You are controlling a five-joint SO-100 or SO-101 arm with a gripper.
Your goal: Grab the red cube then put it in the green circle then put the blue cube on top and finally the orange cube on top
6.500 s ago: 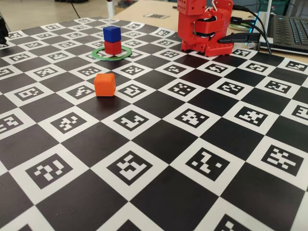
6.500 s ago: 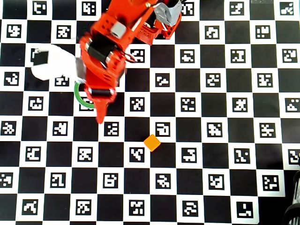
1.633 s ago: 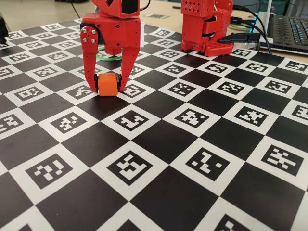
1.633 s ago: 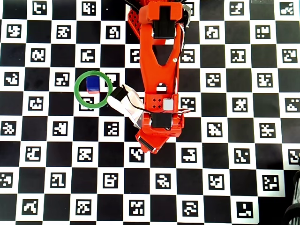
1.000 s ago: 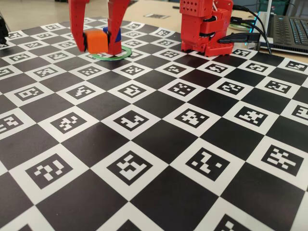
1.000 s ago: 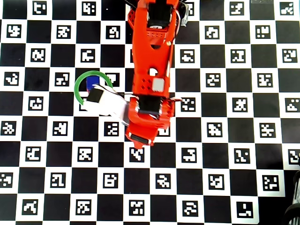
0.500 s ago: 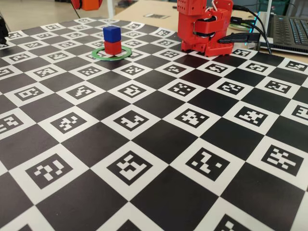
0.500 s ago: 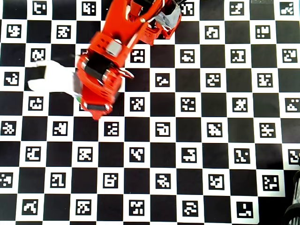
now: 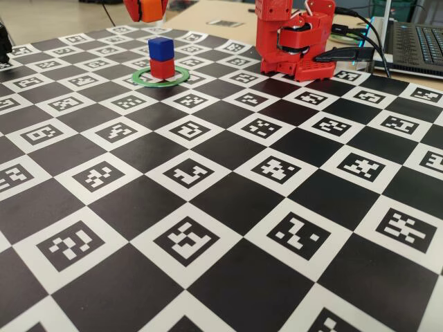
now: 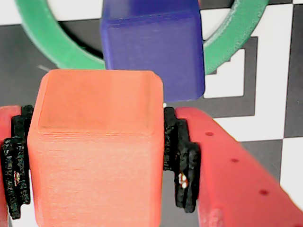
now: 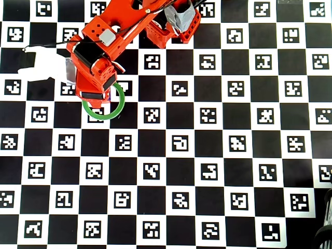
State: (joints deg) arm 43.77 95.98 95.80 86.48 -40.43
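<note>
In the fixed view the blue cube [image 9: 160,48] sits on the red cube [image 9: 162,68] inside the green circle [image 9: 158,84]. My gripper [image 9: 147,15] hangs above and slightly left of that stack, shut on the orange cube [image 9: 150,10]. The wrist view shows the orange cube [image 10: 94,151] squeezed between the black pads [image 10: 182,161] of my gripper [image 10: 97,165]. Below it are the blue cube [image 10: 151,47] and the green circle [image 10: 47,49]. In the overhead view my gripper [image 11: 95,96] covers the stack and the upper left of the green circle [image 11: 107,117]; the red cube is hidden there.
The red arm base [image 9: 294,41] stands at the back of the checkered marker board [image 9: 228,200], right of the ring. A laptop [image 9: 419,41] and cables [image 9: 360,41] lie beyond the board's far right edge.
The gripper, still holding the orange cube, has moved a little to the right toward the stack and now hovers just above the blue cube. The stacked cubes have not moved.
</note>
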